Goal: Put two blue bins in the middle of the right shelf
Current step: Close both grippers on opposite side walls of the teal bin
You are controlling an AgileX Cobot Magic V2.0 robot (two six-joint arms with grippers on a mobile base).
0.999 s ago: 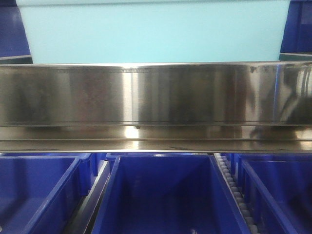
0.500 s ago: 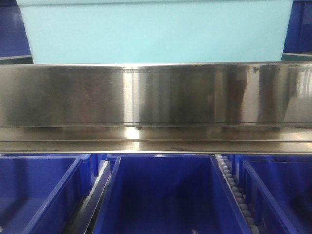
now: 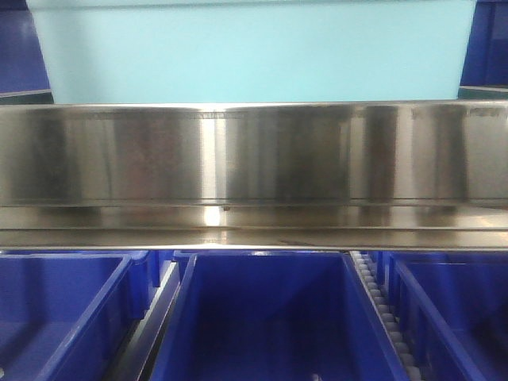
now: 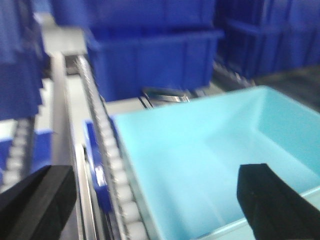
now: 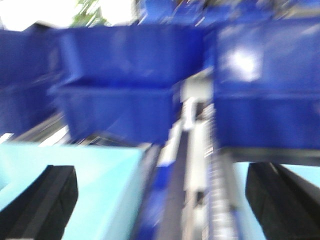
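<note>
A light blue bin fills the top of the front view, on the level above a steel shelf rail. Below the rail stand dark blue bins at left, centre and right. My left gripper is open, hovering over a light blue bin and the roller track beside it, holding nothing. My right gripper is open in a blurred view, above a track between a light blue bin and another one. Dark blue bins stand behind.
Stacked dark blue bins line the shelf behind the left gripper, with more at its left. Roller tracks and steel dividers separate the lower bins in the front view.
The front view has hardly changed. Only the reflections on the steel rail have shifted, and the light blue bin's upper right edge sits slightly further right.
</note>
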